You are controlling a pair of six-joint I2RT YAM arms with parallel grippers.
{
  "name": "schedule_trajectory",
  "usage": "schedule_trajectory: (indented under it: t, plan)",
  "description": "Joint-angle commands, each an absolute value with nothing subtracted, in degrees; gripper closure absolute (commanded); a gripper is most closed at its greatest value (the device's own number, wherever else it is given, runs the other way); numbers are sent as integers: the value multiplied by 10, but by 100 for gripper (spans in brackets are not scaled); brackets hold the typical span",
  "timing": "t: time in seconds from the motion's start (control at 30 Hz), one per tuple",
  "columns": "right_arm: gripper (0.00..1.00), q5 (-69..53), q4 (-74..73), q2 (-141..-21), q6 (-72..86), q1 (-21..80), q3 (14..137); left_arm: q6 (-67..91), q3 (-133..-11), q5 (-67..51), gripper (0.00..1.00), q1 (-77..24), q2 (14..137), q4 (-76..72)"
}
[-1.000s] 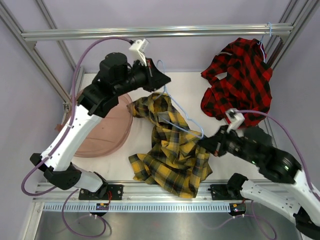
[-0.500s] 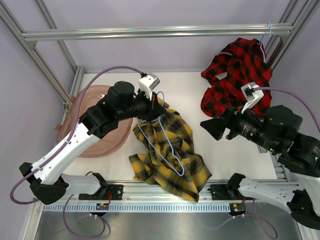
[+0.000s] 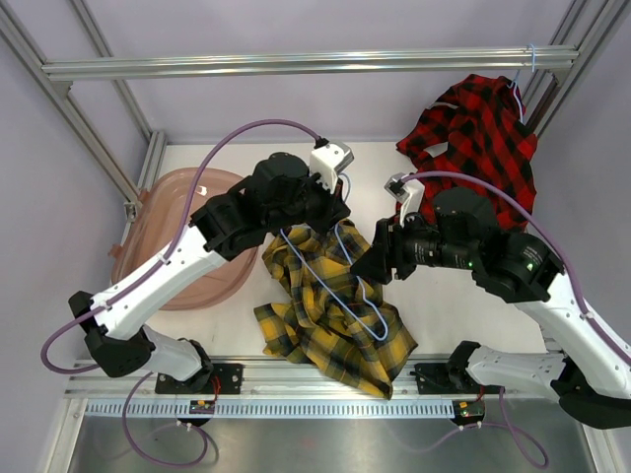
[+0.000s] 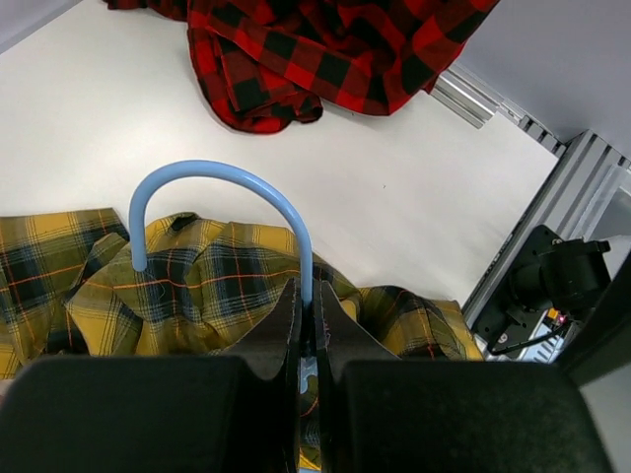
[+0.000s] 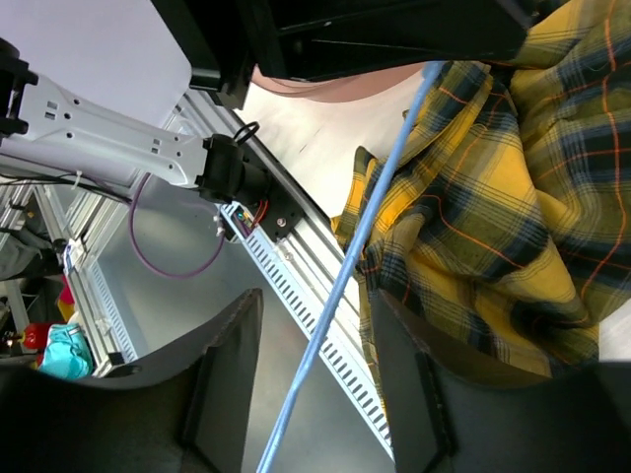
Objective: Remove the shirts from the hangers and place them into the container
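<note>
Centre table: yellow-and-black plaid flannel shirt point(image 3: 330, 315) lies heaped under a thin light-blue wire hanger point(image 4: 307, 251); I can't tell if it's fully free. Left gripper point(image 4: 308, 296) clamps the hanger's neck; right gripper point(image 5: 315, 301) straddles the wire, jaws apart. Red-and-black plaid shirt point(image 3: 473, 158) hangs back right on its own hanger. I see no shirt in the translucent pinkish oval plastic tub point(image 3: 168, 207), so most of the job is left.

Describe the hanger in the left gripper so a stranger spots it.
On the white table lies a yellow plaid shirt. Over it runs a thin light-blue wire hanger, hook pinched in the left gripper; the other hanger hangs on the silver rail with the red plaid shirt.
</note>
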State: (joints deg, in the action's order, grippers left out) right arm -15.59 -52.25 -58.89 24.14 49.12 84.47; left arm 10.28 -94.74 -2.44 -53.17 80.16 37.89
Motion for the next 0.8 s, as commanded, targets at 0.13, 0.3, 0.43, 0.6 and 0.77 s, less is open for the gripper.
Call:
schedule_trajectory:
  t: [0.13,0.3,0.43,0.6,0.77]
  plan:
    - [56,-192,-485,-577,232,494,819,87,-1000,-2,100,-536,809,372]
    - [55,-195,-468,-569,235,495,795,84,-1025,-5,100,-536,816,379]
    - [66,-203,-460,-570,236,495,788,83,-1027,-4,100,-535,821,381]
    - [100,-179,-469,-570,236,495,800,91,-1007,30,69,-535,814,373]
    - [100,-110,-493,-570,250,495,826,171,-868,206,14,-539,729,309]
